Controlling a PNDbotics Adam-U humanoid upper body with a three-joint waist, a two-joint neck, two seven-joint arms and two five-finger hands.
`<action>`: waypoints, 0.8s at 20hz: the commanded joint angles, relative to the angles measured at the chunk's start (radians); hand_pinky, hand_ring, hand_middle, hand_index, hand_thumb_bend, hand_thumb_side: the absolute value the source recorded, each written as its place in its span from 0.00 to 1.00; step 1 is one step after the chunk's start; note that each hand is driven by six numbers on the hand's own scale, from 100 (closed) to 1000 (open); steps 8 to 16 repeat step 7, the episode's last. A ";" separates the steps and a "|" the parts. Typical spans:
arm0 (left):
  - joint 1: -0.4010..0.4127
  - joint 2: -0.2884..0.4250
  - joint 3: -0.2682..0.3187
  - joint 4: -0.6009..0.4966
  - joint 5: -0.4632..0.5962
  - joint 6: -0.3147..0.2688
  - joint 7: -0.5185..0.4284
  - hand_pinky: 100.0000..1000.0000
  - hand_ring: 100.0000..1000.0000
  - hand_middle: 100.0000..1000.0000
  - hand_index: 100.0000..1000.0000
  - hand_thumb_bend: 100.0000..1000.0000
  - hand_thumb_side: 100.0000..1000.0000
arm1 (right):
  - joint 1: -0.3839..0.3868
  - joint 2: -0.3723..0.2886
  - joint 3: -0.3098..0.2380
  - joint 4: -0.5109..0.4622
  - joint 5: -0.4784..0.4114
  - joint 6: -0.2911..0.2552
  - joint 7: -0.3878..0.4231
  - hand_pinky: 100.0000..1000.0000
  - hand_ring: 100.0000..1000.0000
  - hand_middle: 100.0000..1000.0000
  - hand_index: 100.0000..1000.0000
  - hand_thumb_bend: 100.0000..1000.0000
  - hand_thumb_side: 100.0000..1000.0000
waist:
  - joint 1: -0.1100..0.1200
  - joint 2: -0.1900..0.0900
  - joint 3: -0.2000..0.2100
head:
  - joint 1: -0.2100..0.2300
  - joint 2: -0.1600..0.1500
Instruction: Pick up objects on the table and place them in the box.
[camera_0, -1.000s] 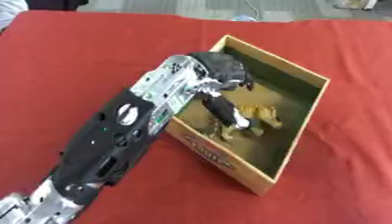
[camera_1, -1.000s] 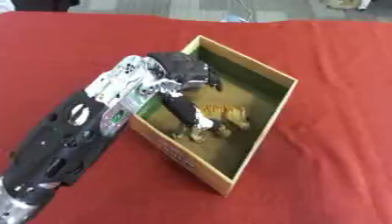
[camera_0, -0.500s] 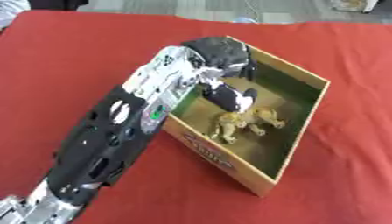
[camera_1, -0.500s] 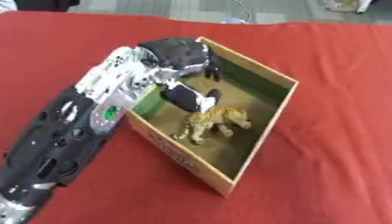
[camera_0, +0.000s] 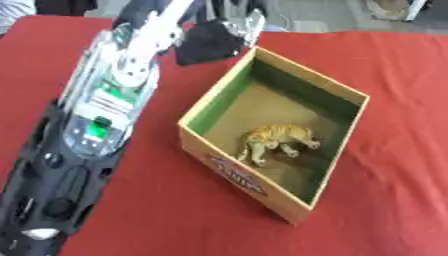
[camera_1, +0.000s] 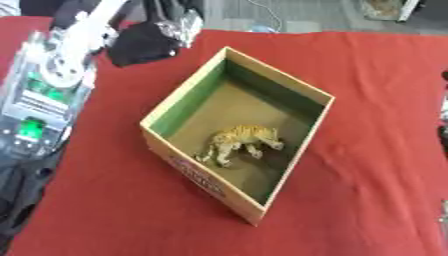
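A cardboard box (camera_0: 214, 107) with a green inner wall stands open on the red table. A yellow striped tiger toy (camera_0: 278, 141) lies on its side on the box floor. My left arm (camera_0: 105, 115) runs up the left side of the view. Its black and silver hand (camera_0: 213, 41) hovers beyond the box's far left corner, outside the box and blurred. Nothing shows in that hand. A dark sliver at the right edge of the right eye view (camera_1: 444, 117) is all that shows of my right hand.
The red tablecloth (camera_1: 376, 65) spreads around the box on all sides. Floor and some clutter show past the table's far edge (camera_1: 262, 31).
My left hand was low inside the box next to the tiger. It has lifted out and drawn back past the far left corner. The tiger stays on the box floor.
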 joint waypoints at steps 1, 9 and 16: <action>0.024 0.048 0.048 -0.103 0.171 0.023 0.135 0.32 0.42 0.45 0.63 0.00 0.49 | -0.007 -0.010 -0.012 -0.020 -0.008 -0.002 -0.009 0.94 0.63 0.57 0.75 0.00 0.60 | -0.003 -0.026 0.003 | -0.010 0.006; 0.098 0.061 0.132 -0.151 0.391 -0.027 0.377 0.34 0.41 0.43 0.61 0.00 0.49 | -0.007 -0.007 -0.017 -0.020 -0.010 -0.005 -0.019 0.93 0.63 0.57 0.75 0.00 0.60 | -0.015 -0.036 0.016 | -0.012 0.011; 0.098 0.061 0.132 -0.151 0.391 -0.027 0.377 0.34 0.41 0.43 0.61 0.00 0.49 | -0.007 -0.007 -0.017 -0.020 -0.010 -0.005 -0.019 0.93 0.63 0.57 0.75 0.00 0.60 | -0.015 -0.036 0.016 | -0.012 0.011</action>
